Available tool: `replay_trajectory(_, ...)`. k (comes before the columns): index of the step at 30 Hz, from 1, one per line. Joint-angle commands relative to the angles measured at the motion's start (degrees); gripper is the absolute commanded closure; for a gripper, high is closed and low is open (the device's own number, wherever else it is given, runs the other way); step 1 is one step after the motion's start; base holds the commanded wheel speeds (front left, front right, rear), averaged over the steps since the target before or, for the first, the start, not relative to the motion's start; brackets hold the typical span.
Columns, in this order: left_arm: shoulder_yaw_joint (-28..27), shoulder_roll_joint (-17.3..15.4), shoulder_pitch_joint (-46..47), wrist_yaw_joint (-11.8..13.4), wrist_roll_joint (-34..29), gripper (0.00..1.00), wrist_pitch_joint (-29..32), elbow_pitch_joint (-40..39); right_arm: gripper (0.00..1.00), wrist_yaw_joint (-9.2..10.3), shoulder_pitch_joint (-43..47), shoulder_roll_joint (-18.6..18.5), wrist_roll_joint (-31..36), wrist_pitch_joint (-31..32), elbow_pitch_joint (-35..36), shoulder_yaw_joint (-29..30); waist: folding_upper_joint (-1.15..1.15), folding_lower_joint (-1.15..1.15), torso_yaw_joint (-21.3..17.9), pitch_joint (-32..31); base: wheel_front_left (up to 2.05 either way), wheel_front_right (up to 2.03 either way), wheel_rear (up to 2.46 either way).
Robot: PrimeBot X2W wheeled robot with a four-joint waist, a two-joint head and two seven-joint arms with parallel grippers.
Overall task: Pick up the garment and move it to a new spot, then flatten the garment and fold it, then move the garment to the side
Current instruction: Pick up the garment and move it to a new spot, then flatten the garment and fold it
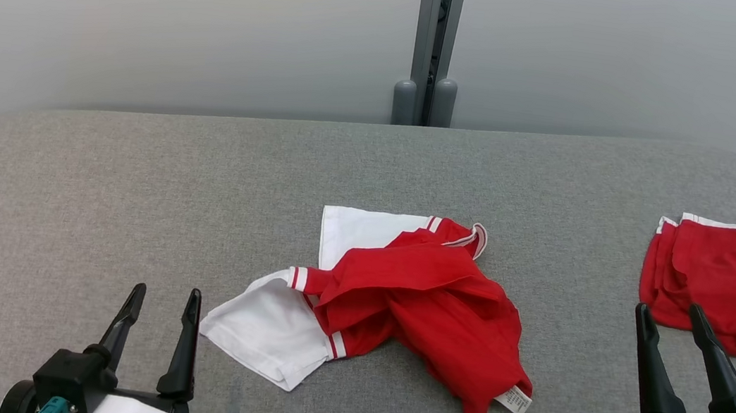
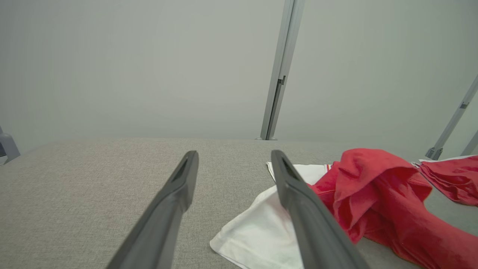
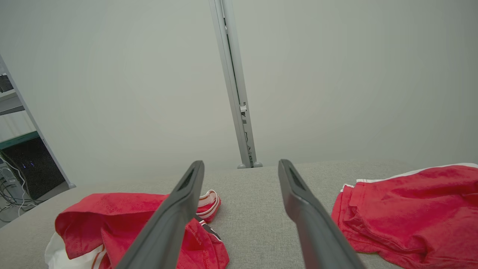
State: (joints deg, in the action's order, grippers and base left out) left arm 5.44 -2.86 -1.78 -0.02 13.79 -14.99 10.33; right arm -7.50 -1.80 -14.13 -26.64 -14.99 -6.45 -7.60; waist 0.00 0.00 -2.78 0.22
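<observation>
A crumpled red garment (image 1: 419,306) with white sleeves and red-white trim lies in a heap at the middle of the grey padded table (image 1: 126,203); a white label shows at its near corner. It appears at the right of the left wrist view (image 2: 373,198) and the lower left of the right wrist view (image 3: 119,216). My left gripper (image 1: 166,292) stands open at the lower left, just left of a white sleeve, holding nothing. My right gripper (image 1: 669,310) stands open at the lower right, empty, to the right of the heap.
A second red garment (image 1: 735,283), folded with white edging, lies at the table's right edge just beyond my right gripper (image 3: 410,209). A pale wall with a grey post (image 1: 433,37) stands behind the table. Bare grey surface stretches to the left and back.
</observation>
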Motion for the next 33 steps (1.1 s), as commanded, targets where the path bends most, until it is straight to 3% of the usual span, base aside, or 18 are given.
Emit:
replay_trajectory(1, 0.03, -0.13, 1.14, -0.03, 0.28, 0.00, -0.25, 0.19, 0.00, 0.01, -0.10, -0.28, -0.13, -0.26, -0.16, 0.11, 0.00, 0.00, -0.03, -0.04, 0.00, 0.00, 0.00)
replay_trajectory(24, 1.12, -0.12, 1.38, 0.33, 1.62, 0.00, -0.25, 0.62, 0.00, 0.01, -0.44, -0.43, -0.46, -0.25, -0.64, -0.61, 0.00, 0.00, 0.13, -0.20, 0.00, 0.00, 0.00)
replay_trajectory(33, 9.19, -0.14, 3.40, -2.57, 5.14, 0.00, 0.49, 5.40, 0.00, 0.01, -0.66, -0.67, -0.55, -0.26, -0.95, -1.00, 0.00, 0.00, 0.42, -0.29, 0.00, 0.00, 0.00)
